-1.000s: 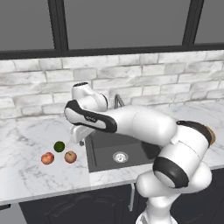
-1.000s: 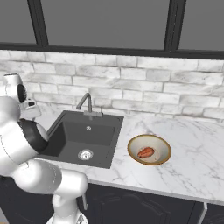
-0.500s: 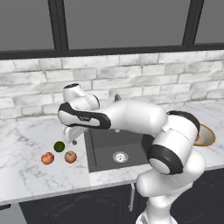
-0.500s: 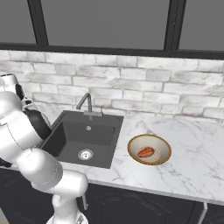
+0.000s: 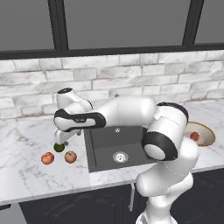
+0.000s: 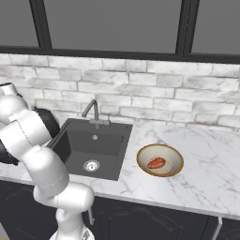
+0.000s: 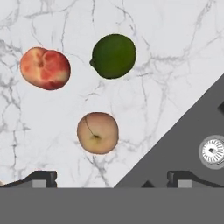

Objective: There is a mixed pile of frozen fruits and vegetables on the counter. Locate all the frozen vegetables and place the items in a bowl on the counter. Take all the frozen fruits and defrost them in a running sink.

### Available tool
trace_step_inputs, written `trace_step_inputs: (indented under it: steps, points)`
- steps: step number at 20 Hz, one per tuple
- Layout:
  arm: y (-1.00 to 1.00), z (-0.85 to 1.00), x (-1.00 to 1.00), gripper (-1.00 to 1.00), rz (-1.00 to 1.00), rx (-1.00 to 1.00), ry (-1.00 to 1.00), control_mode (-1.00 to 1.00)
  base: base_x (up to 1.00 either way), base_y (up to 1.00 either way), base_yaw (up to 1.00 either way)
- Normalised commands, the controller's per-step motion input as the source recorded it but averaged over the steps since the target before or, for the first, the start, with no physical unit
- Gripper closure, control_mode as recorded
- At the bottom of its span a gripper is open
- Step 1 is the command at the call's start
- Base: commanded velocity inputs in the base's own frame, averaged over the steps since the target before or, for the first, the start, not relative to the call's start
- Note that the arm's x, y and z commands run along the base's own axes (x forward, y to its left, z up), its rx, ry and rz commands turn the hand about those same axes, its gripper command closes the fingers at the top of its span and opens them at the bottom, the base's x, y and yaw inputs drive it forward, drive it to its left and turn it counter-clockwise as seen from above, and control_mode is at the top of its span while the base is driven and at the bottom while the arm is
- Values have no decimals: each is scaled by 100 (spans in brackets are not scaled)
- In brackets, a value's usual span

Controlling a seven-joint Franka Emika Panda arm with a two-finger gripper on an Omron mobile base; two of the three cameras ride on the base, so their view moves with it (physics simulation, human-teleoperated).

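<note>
Hovering wide-open, empty gripper (image 7: 111, 179) risks nudging the red-tan fruit (image 7: 97, 132) at frame centre while descending for the green ball (image 7: 113, 56) above it.

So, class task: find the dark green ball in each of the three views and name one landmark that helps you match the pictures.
Left base view: dark green ball on the counter, left of the sink, beside the arm's hand.
Right base view: not in the picture.
Hand view: dark green ball at upper centre, above the red-tan fruit.
Shared landmark: the sink's round silver drain.
</note>
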Motion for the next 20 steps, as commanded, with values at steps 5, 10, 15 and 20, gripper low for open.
trace_step_inputs:
  steps: [5,10,15,20]
  points:
    - [48,-18,29,-100,-5,0,0,-100,0,0,0]
    - [38,-17,31,-100,-5,0,0,-100,0,0,0]
    - [15,-29,25,-100,-6,0,0,-100,0,0,0]
    - [14,-33,32,-100,-5,0,0,-100,0,0,0]
